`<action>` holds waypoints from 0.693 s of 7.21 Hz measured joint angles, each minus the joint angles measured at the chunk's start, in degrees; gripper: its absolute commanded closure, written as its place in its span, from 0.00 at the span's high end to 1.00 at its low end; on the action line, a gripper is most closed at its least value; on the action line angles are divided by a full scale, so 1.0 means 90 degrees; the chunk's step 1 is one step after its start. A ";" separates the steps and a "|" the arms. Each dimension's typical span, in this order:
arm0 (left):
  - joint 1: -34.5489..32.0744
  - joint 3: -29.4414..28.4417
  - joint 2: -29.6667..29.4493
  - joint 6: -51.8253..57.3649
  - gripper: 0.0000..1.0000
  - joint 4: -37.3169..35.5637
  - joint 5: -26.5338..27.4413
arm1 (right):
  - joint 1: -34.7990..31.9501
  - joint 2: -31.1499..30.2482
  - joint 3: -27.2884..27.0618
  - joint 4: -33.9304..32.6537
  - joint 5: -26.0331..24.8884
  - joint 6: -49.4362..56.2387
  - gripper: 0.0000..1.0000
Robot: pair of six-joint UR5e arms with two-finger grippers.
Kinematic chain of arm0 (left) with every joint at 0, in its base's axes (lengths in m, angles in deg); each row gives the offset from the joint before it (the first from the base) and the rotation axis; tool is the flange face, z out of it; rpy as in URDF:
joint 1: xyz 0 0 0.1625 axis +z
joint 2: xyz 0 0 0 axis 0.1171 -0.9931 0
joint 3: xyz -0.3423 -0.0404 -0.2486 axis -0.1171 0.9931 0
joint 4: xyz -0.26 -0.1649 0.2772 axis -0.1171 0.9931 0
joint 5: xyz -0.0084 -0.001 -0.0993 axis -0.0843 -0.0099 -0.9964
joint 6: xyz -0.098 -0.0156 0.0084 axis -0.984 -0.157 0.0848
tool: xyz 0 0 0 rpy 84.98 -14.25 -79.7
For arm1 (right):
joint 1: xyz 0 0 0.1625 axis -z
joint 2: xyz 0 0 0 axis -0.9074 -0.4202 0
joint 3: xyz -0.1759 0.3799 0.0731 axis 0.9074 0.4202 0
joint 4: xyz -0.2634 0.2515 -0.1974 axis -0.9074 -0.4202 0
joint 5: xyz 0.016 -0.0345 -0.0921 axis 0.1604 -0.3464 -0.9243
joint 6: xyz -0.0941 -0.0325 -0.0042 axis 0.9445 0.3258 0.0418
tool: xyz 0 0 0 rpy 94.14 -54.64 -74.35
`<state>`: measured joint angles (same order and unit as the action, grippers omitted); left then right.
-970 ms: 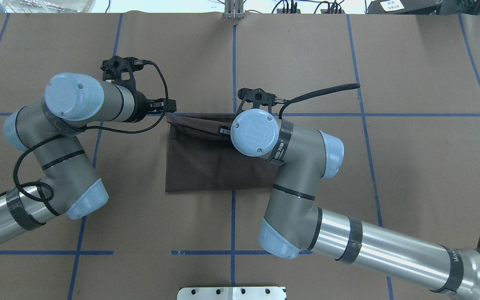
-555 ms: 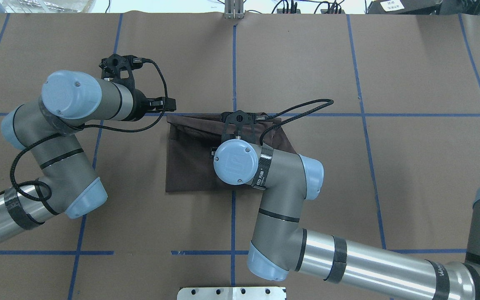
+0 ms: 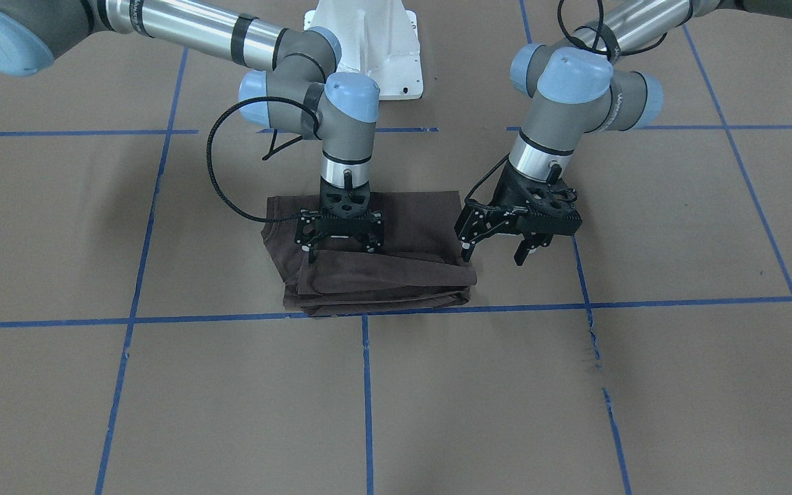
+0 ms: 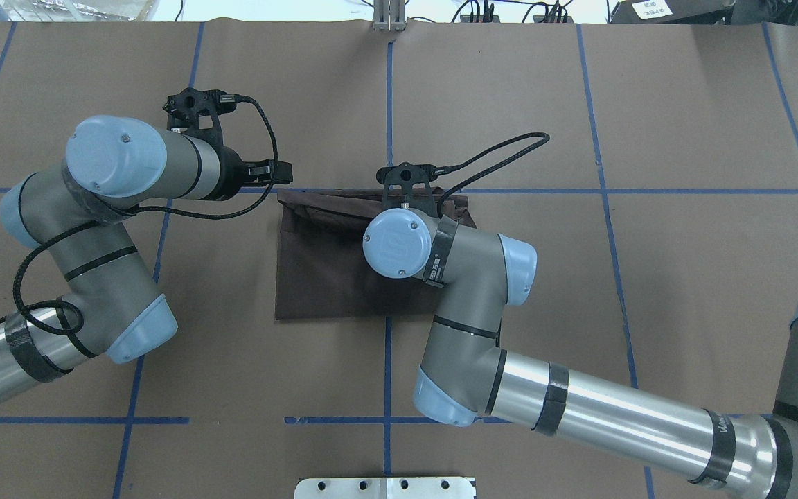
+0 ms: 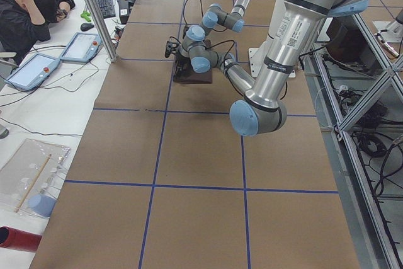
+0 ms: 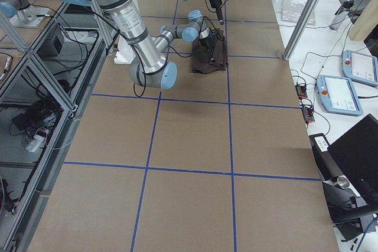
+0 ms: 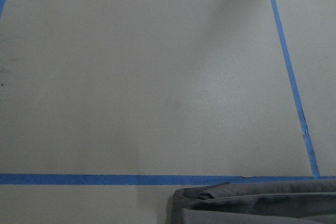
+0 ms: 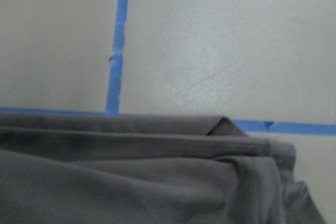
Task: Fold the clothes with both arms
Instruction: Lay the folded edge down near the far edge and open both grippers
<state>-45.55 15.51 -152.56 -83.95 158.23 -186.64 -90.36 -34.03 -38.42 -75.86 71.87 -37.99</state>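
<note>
The dark brown T-shirt (image 3: 382, 282) lies folded in a thick rectangle on the brown paper, and it also shows in the overhead view (image 4: 323, 277). My right gripper (image 3: 341, 251) hangs over its middle, jaws spread, fingertips at the top layer near the far edge. In the overhead view that gripper is hidden under its own wrist. My left gripper (image 3: 497, 253) is open and empty, just off the shirt's corner on my left (image 4: 276, 172). The left wrist view shows that corner (image 7: 262, 205). The right wrist view shows stacked folds (image 8: 131, 182). Collar, logo and tags are hidden.
Blue tape lines (image 3: 368, 385) grid the brown paper. The white pedestal base (image 3: 368, 48) stands behind the shirt. A metal plate (image 4: 385, 487) sits at the near table edge. A person (image 5: 31, 4) sits at a side desk beyond a metal post (image 5: 94, 11).
My right arm came lower over the shirt's middle, shifting only a little sideways. The shirt's right side now lies tucked in. The left arm barely moved.
</note>
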 measured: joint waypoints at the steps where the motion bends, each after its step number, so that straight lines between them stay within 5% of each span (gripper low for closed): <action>1: 0.0000 0.0034 0.0023 -0.0007 1.00 0.0000 0.0000 | -0.0283 0.0034 0.0191 0.0023 0.0014 0.0186 1.00; 5: 0.0025 0.0240 0.0200 -0.0038 1.00 -0.0011 0.0000 | -0.1368 0.0427 0.1235 0.0781 0.0668 0.0620 1.00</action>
<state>-45.32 17.68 -150.76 -84.29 158.13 -186.64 -102.67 -30.18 -27.31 -68.83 77.89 -32.41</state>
